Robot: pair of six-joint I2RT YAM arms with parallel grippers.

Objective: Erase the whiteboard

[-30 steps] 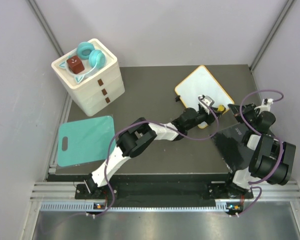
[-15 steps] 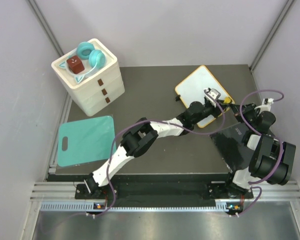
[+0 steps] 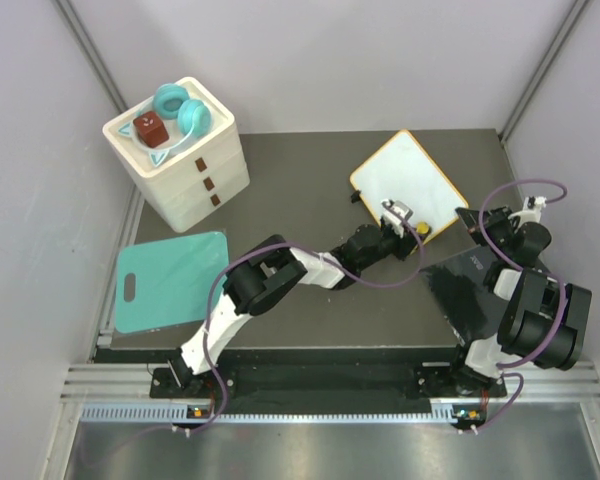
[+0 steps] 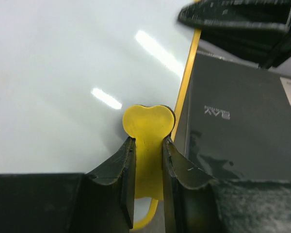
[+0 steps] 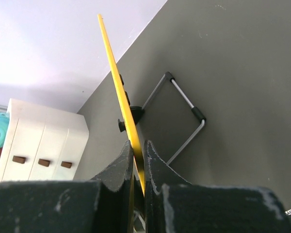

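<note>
The whiteboard (image 3: 405,178) stands tilted at the back right of the dark table, its white face (image 4: 63,73) blank inside a yellow frame (image 4: 189,68). My left gripper (image 3: 412,224) is shut on a yellow heart-shaped eraser (image 4: 148,128), which presses on the board's face near its right edge. My right gripper (image 3: 467,218) is shut on the board's yellow frame (image 5: 114,73) and pinches the thin rim between its fingers (image 5: 137,145). Its black fingers (image 4: 237,19) show at the top right of the left wrist view.
A dark grey slab (image 3: 470,290) lies under the right arm, next to the board. A white drawer box (image 3: 180,160) with teal headphones and a red-brown cube stands at the back left. A teal cutting board (image 3: 170,280) lies at the front left. The board's wire stand (image 5: 184,121) rests behind it.
My left gripper swept the eraser toward the board's far right edge, then back down and left to its near edge. The right gripper has kept its hold.
</note>
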